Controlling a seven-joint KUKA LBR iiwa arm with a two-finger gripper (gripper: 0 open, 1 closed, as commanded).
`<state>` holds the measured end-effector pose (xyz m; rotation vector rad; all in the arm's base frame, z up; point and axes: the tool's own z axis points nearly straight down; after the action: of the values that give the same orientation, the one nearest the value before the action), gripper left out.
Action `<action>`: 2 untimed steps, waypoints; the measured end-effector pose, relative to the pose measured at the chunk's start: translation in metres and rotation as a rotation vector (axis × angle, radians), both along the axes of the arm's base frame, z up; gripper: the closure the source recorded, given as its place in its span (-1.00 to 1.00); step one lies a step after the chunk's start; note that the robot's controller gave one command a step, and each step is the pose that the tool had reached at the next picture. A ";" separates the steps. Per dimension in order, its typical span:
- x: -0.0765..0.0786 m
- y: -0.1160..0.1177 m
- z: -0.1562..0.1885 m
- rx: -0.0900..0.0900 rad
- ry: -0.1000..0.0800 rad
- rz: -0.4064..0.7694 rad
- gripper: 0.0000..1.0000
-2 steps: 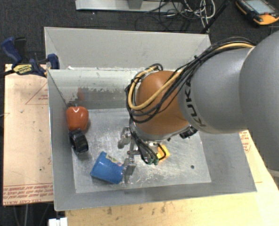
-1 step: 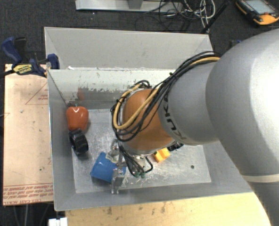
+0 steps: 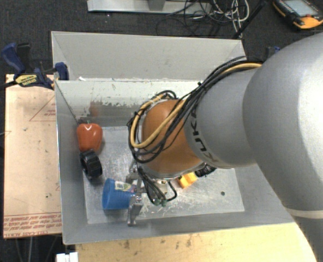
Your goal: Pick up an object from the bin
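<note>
The arm (image 3: 270, 113) enters from the right and slopes down into the grey bin (image 3: 219, 201); its orange wrist cover (image 3: 167, 141), wrapped in black and yellow cables (image 3: 141, 138), sits above the middle of the floor. The gripper (image 3: 133, 205) is low in the near-left part of the bin, directly beside the right flank of a blue cup-like object (image 3: 113, 200) lying on the floor; whether the two touch cannot be told. The gripper's opening cannot be read from this position, nor whether it has hold of anything. Further left, apart from the gripper: a black ring-like part (image 3: 90, 165); just behind it, a red-orange rounded object (image 3: 89, 136) near the left wall. A small orange-yellow piece (image 3: 186, 179) shows under the wrist's right side.
</note>
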<state>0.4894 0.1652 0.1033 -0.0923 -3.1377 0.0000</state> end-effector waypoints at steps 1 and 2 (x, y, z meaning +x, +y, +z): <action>0.001 0.002 0.047 0.002 -0.005 -0.028 -1.00; 0.000 0.015 -0.013 0.003 -0.007 -0.091 -1.00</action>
<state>0.4896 0.1804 0.0904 -0.2358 -3.1375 -0.0055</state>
